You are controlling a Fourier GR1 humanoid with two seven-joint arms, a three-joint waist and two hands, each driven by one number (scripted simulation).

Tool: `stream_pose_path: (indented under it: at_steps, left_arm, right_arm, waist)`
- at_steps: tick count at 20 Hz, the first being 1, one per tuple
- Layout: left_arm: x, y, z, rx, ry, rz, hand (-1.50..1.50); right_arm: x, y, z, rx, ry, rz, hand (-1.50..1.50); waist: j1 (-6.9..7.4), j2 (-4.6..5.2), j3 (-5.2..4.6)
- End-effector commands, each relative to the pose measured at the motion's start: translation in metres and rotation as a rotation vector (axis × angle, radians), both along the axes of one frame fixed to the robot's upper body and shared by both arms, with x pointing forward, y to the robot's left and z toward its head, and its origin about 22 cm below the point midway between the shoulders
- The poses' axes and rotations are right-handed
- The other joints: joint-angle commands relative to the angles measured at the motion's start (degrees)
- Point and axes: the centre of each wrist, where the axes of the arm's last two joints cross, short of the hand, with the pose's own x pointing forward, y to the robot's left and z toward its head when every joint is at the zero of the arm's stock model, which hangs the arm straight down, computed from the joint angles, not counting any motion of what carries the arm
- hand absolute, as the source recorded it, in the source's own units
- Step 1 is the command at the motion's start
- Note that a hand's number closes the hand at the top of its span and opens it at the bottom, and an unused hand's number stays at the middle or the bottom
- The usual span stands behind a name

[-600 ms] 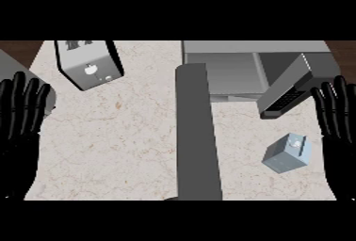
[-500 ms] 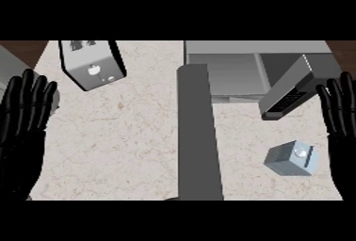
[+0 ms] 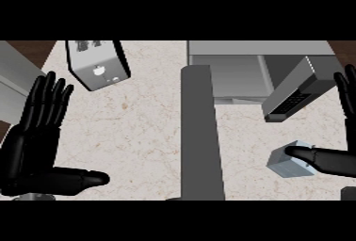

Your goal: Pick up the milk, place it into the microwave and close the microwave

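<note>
step in hand looks like the reach for the milk, nothing lifted yet. nearest, at the counter's [image 3: 139, 136] near right corner, the right hand [image 3: 334, 160] comes in from the right edge with its thumb laid out straight, tip touching or just over the milk [image 3: 290, 162]; its fingers stand straight up along the right edge farther back, so the hand is spread apart and clamped on nothing. the milk is a small pale blue-grey carton, boxy, seen from above and turned at a slant to the counter's edges, with a lighter top face; cannot tell if it stands upright or lies over. near left corner: left hand [image 3: 35, 141] resting, fingers straight up, thumb out sideways, holding nothing. the open microwave door, a long dark grey bar [image 3: 201, 136], runs from the near edge toward the far edge down the middle, between the two hands. farther back on the right, the microwave's control panel is just beyond the milk, and the microwave [image 3: 236, 70] sits at the far right corner with its cavity showing. far left, a toaster [image 3: 97, 63] near the far edge. next move, as i judge it: bring fingers down round the carton's far side against the thumb, close, lift clear of the door edge before swinging toward the cavity.
</note>
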Motion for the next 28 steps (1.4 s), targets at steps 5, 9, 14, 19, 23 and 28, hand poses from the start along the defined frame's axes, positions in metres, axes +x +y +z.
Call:
stream_pose_path:
  at_steps: [5, 9, 14, 19, 23, 28]
  left_arm:
    - [-0.014, 0.009, -0.009, -0.026, 0.029, 0.006, -1.50]
    - [-0.035, 0.007, 0.000, -0.017, 0.012, 0.004, -1.50]
    - [-0.058, 0.000, -0.011, -0.032, 0.018, 0.010, -1.50]
    - [-0.065, -0.002, -0.009, -0.016, 0.044, -0.006, -1.50]
    - [-0.061, 0.001, -0.003, -0.014, 0.031, -0.026, -1.50]
    - [-0.069, -0.012, 0.008, -0.031, 0.032, -0.009, -1.50]
  right_arm:
    - [-0.022, -0.006, -0.003, 0.043, 0.047, -0.047, -1.50]
    - [-0.006, -0.025, -0.011, 0.002, 0.110, -0.077, -1.50]
    - [-0.020, -0.029, -0.058, -0.023, 0.161, -0.079, -1.50]
    - [-0.033, -0.038, -0.082, -0.012, 0.200, -0.107, -1.50]
    - [-0.037, -0.045, -0.118, -0.024, 0.241, -0.122, -1.50]
    - [-0.048, -0.055, -0.155, -0.063, 0.269, -0.149, -1.50]
  waist:
    - [0.05, -0.15, 0.06]
    - [0.23, -0.14, 0.06]
    - [0.28, -0.15, 0.07]
    - [0.19, -0.16, 0.07]
    - [0.19, -0.13, 0.07]
    - [0.21, -0.12, 0.08]
